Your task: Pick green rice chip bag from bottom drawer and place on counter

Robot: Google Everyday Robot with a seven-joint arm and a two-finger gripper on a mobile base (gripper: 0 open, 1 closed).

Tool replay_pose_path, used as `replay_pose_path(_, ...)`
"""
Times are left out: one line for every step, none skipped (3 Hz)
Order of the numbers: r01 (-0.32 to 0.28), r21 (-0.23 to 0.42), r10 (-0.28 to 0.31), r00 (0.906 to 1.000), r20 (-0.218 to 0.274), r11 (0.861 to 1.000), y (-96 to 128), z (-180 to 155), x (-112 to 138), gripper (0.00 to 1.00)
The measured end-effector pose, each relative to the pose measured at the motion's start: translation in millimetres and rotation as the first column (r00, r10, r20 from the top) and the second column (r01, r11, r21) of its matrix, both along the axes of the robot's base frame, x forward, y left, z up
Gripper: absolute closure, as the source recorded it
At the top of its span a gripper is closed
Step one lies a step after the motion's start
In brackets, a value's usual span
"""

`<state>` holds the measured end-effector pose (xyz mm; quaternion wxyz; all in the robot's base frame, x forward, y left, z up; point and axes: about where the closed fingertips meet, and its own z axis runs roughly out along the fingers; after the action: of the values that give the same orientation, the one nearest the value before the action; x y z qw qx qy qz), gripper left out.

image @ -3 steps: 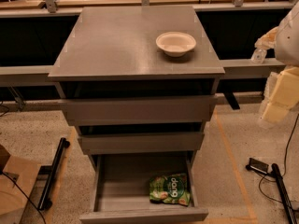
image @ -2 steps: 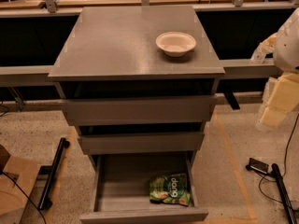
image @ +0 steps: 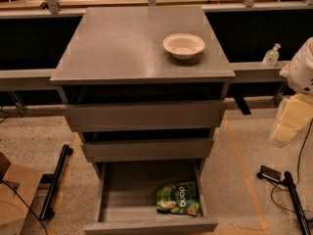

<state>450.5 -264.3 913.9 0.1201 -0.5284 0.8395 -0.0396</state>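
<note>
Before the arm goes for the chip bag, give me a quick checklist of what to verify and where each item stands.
1. The bottom drawer is pulled open: ok.
2. The green rice chip bag lies in view in the drawer's front right corner, with nothing on top of it: ok.
3. The counter has bare space left of the bowl: ok.
4. The end effector is lined up over the drawer: not ok. It hangs at the right edge of view, beside the cabinet.
5. The end effector is ready to grasp: cannot tell.
</note>
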Motion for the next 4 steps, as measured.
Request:
replay_pose_path(0.002,0.001,-0.002,1.0,-0.006,1.0,-1,-2,1,0.0)
replay_pose_path(0.088,0.074,-0.082,0.9938,-0.075,0.993,0,-44,3,0.0)
replay_pose_path(0.278,0.165,-0.248,0.9516,-0.181,0.946,2,-119,1,0.0)
replay_pose_path(0.436,0.205,-0.379,0.886,-0.267,0.876,6,-198,1,0.0)
